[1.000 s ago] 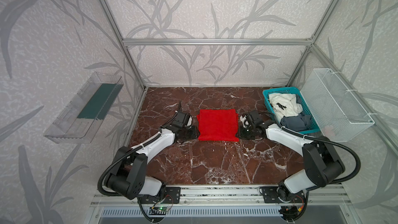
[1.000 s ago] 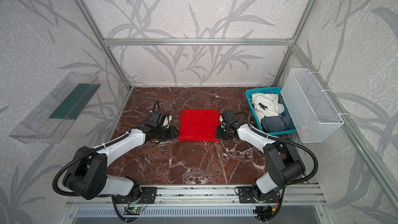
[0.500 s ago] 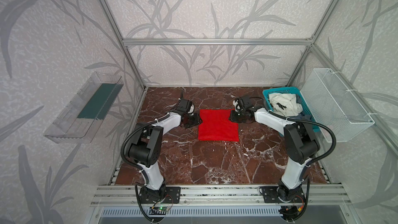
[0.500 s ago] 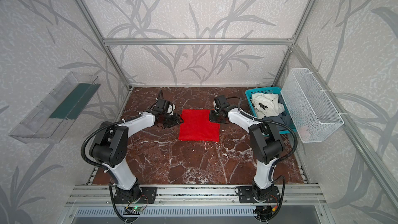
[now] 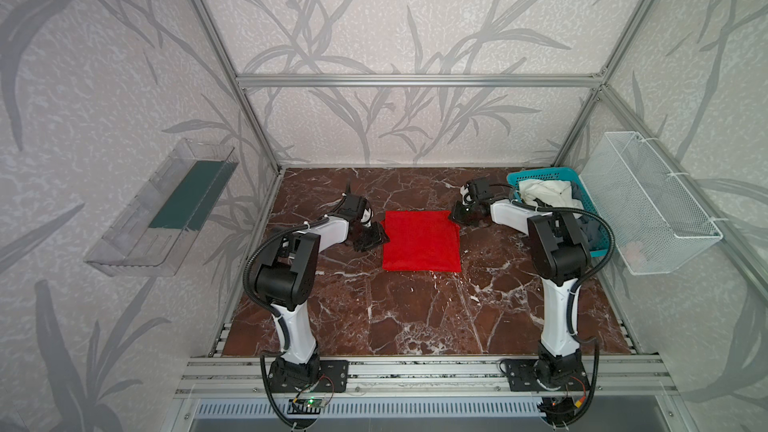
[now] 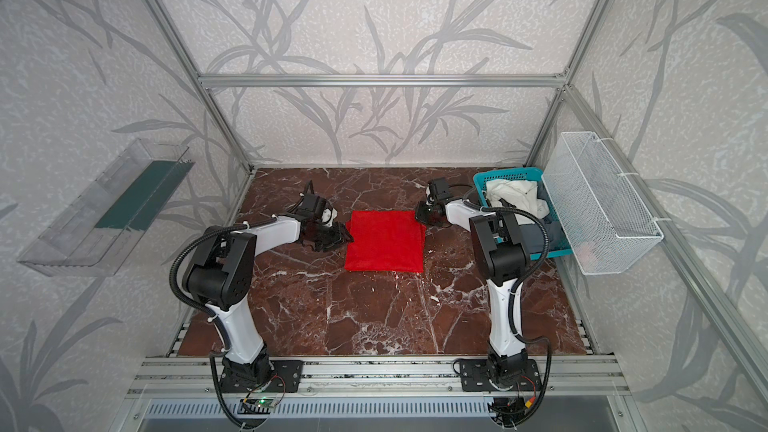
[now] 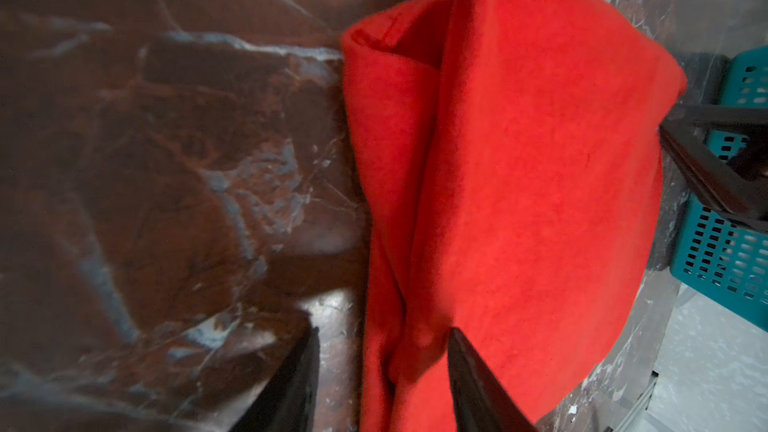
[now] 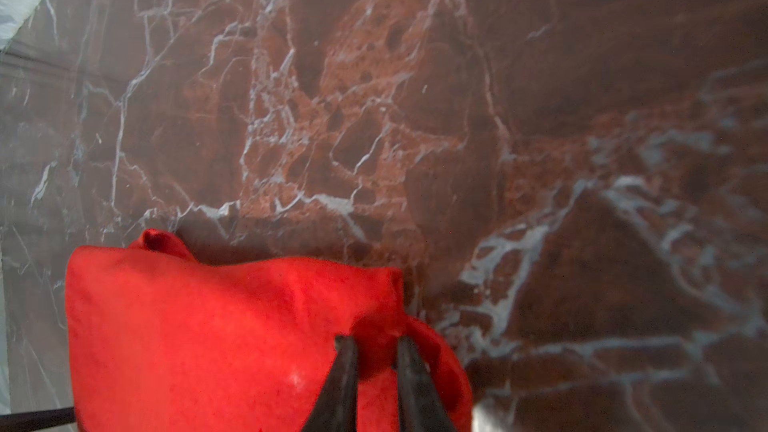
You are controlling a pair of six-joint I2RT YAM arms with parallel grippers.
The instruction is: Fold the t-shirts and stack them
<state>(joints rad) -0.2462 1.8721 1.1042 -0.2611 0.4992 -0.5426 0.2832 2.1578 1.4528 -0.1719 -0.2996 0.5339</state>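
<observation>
A red t-shirt [image 5: 419,243] [image 6: 384,243] lies folded into a flat square in the middle of the marble table [image 5: 374,313]. My left gripper [image 5: 376,236] [image 7: 383,332] is open at the middle of the shirt's left edge, its jaws either side of the loose cloth edge. My right gripper [image 5: 457,216] [image 8: 374,340] is shut on a bunched bit of the red t-shirt [image 8: 232,338] at its far right corner. A white t-shirt [image 5: 544,193] and a grey-blue one [image 5: 592,228] lie crumpled in the teal basket [image 5: 540,175].
The teal basket [image 6: 507,172] stands at the back right, right behind my right arm. A white wire basket [image 5: 652,209] hangs on the right wall and a clear shelf [image 5: 166,209] on the left wall. Bare marble lies in front of the shirt.
The right gripper has moved up to the shirt's far right corner and the left one a little way up its left side, and the arms' elbows have risen. The left jaws have spread apart.
</observation>
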